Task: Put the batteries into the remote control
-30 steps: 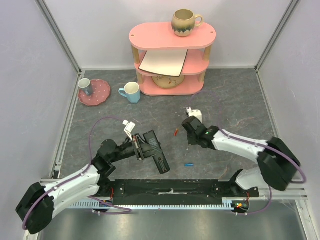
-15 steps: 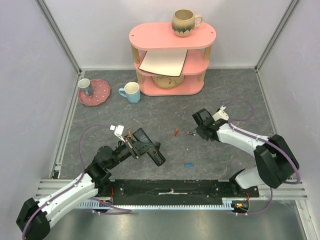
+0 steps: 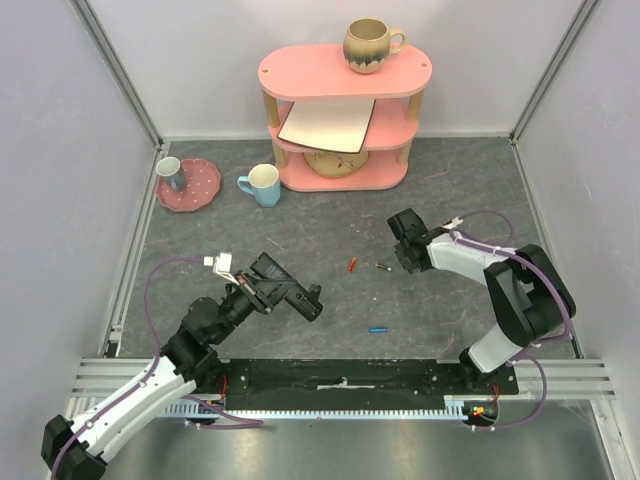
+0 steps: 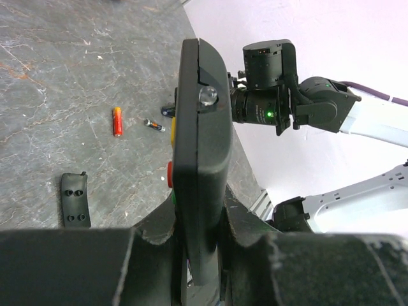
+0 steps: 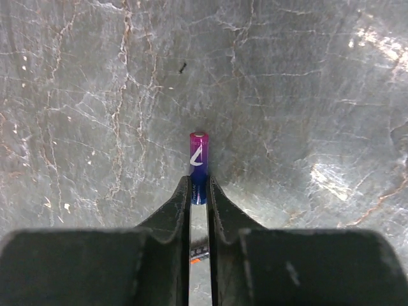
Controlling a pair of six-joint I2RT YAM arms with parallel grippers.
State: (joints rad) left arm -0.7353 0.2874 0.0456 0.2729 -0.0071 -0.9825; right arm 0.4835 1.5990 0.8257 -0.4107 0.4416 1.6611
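- From above, the left hand (image 3: 262, 290) is clamped on the middle of the remote control (image 3: 290, 291), at the near left of the grey desk (image 3: 200, 235).
- The right hand (image 3: 400, 262) points down at the middle of the desk, with a purple-blue battery at its tips and a dark battery just to the left.
- The red-orange battery (image 3: 351, 264) lies just left of that one, apart from it. The blue battery (image 3: 378, 328) lies nearer the arms, well apart from both hands.
- A pink shelf (image 3: 340, 75) with a mug (image 3: 371, 44) on top stands at the back.
- From the left wrist, the left hand (image 4: 201, 217) has both fingers (image 4: 239, 220) pressed on the remote control (image 4: 201, 146), which shows edge-on.
- Beyond it on the desk, the red-orange battery (image 4: 117, 121) and the dark battery (image 4: 153, 125) lie close together. A flat black piece (image 4: 76, 208) lies nearer.
- From the right wrist, the right hand (image 5: 199, 185) has its fingers (image 5: 180, 204) almost together. The near end of the purple-blue battery, with a pink tip, shows between them. I cannot tell whether they pinch it or only flank it.
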